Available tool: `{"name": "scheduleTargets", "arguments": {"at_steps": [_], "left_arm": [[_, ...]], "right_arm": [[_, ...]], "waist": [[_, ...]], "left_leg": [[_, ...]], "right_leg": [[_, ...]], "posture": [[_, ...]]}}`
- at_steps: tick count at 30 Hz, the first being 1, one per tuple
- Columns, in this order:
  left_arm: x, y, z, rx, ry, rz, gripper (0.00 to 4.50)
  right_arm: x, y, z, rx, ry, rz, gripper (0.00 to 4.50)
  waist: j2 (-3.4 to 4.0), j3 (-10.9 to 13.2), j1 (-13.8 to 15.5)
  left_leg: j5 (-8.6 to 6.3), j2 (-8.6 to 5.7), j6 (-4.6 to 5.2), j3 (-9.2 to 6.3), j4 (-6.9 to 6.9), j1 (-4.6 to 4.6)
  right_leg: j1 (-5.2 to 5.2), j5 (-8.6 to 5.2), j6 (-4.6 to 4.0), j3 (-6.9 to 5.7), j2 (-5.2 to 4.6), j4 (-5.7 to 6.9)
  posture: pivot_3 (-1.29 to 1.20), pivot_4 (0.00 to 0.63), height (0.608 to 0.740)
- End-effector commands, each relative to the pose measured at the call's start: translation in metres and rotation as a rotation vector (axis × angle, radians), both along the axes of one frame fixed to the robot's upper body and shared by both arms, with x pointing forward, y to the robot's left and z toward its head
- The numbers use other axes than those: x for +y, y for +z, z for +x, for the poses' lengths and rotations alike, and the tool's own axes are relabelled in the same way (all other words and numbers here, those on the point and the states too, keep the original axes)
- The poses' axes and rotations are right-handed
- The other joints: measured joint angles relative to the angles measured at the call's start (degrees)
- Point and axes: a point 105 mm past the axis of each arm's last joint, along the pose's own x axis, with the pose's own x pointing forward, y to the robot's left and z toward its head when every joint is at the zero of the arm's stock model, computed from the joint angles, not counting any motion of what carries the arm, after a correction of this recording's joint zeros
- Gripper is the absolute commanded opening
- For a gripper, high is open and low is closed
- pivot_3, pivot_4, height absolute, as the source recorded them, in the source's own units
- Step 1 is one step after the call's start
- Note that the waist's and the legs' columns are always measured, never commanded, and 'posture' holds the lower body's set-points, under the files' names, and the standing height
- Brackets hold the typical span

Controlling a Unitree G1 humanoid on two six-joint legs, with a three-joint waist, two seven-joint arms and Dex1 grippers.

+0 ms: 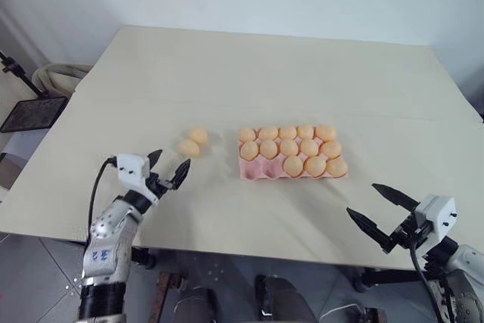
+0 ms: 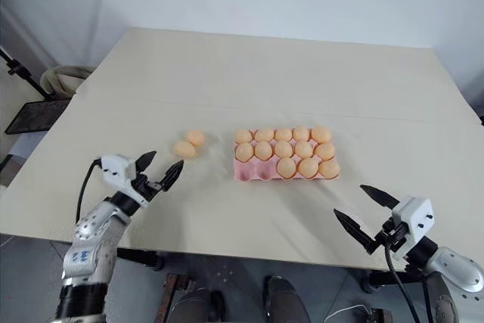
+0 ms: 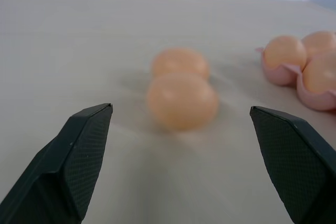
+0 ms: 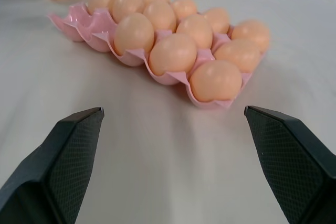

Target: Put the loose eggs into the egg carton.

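- Overhead, a pale beige table (image 1: 302,73) is seen, with two robot arms reaching in from its near edge.
- On the robot's left, the left gripper (image 1: 168,168) is held low over the table, its two black fingers (image 3: 79,156) spread wide with nothing between them.
- Just ahead of that gripper, slightly toward the robot's right, two loose eggs (image 1: 193,142) are found lying on the bare table, touching or nearly touching each other.
- In the left wrist view, the nearer loose egg (image 3: 182,102) is framed between the open fingertips but is not touched by them; the second egg (image 3: 180,61) is partly hidden behind it.
- Further to the right of the left gripper, beyond the loose eggs, the pink egg carton (image 1: 253,173) is set flat on the table, apart from the loose eggs.
- Thirteen eggs are counted in the carton's cups; the two cups at the end of the near row closest to the left gripper are seen empty.
- On the robot's right, the right gripper (image 1: 382,212) is held near the table's front edge, its fingers likewise spread wide and empty.
- Ahead of the right gripper and toward the robot's left, the carton is seen well apart from the fingertips.
- Off the table's left side, a dark flat panel on a stand (image 1: 32,113) is visible.
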Motion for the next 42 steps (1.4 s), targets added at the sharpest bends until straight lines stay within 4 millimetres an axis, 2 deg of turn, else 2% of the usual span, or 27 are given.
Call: {"name": "scheduleTargets", "arguments": {"at_steps": [1,8,12,15,20,24,29,32,35,42], "left_arm": [[-0.006,0.014,0.016,-0.054,-0.026,0.022,4.47],[-0.012,0.004,0.042,-0.006,-0.042,0.035,4.47],[-0.021,-0.004,0.045,0.037,-0.077,0.043,4.47],[-0.024,-0.01,0.043,0.072,-0.096,0.056,3.9],[-0.027,-0.002,0.036,0.052,-0.103,0.041,2.45],[-0.031,0.006,0.024,0.07,-0.139,0.036,2.27],[-0.062,0.028,0.001,0.069,-0.32,0.017,2.27],[-0.095,0.042,-0.007,0.052,-0.465,0.017,2.27],[-0.127,0.05,-0.005,0.019,-0.561,0.016,2.27],[-0.181,0.044,0.004,0.015,-0.706,0.058,2.27]], "right_arm": [[-0.004,0.013,-0.003,-0.043,-0.014,-0.007,4.5],[-0.007,0.017,-0.007,-0.043,-0.02,-0.01,4.5],[-0.009,0.02,-0.01,-0.056,-0.037,-0.014,4.5],[-0.012,0.022,-0.011,-0.051,-0.043,-0.016,4.5],[-0.014,0.021,-0.012,-0.049,-0.054,-0.016,4.5],[-0.014,0.021,-0.012,-0.052,-0.059,-0.013,4.5],[-0.013,0.02,-0.011,-0.05,-0.059,-0.009,4.5],[-0.012,0.019,-0.009,-0.051,-0.058,-0.005,4.5],[-0.01,0.019,-0.009,-0.057,-0.059,-0.001,4.5],[-0.008,0.021,-0.016,-0.077,-0.087,0.009,4.5]], "waist": [[0.0,0.0,0.02],[0.0,0.0,0.01],[0.01,0.0,-0.02],[0.01,0.0,0.0],[0.01,-0.01,-0.05],[0.01,0.0,-0.03],[0.01,0.0,-0.01],[0.01,0.0,0.12],[0.01,0.0,0.18],[0.04,-0.01,0.0]], "left_leg": [[0.0,0.01,-0.01,0.0,0.02,-0.01],[0.05,0.0,0.12,0.04,0.04,0.0],[0.0,-0.02,0.02,0.04,0.03,0.0],[-0.01,0.0,0.01,0.04,0.01,-0.02],[0.0,-0.01,0.01,0.04,0.04,0.02],[0.0,0.0,0.0,0.04,0.03,0.02],[0.02,-0.01,-0.02,0.03,0.05,0.02],[0.03,-0.04,-0.01,0.02,0.07,0.05],[0.07,-0.11,0.04,0.0,0.12,0.02],[0.14,-0.12,0.17,-0.02,0.13,0.02]], "right_leg": [[0.0,0.0,0.0,0.0,0.01,0.01],[-0.01,0.01,0.03,0.02,0.01,0.0],[0.0,0.02,0.05,0.02,-0.01,0.01],[-0.01,0.03,0.05,0.01,0.0,0.0],[-0.01,0.02,0.05,0.01,-0.01,0.06],[-0.01,0.03,0.05,0.03,-0.01,0.08],[0.0,0.02,0.05,0.03,-0.02,0.11],[0.04,0.02,0.05,0.03,-0.05,0.11],[0.05,0.02,0.04,0.04,-0.08,0.09],[0.06,0.07,0.14,0.11,0.01,0.06]], "posture": [[0.0,0.15,0.74],[0.0,0.15,0.74],[0.0,0.15,0.74],[0.0,0.15,0.74],[0.0,0.15,0.74],[0.0,0.15,0.74],[0.0,0.15,0.74],[0.0,0.15,0.74],[0.0,0.15,0.74],[0.0,0.15,0.74]]}}
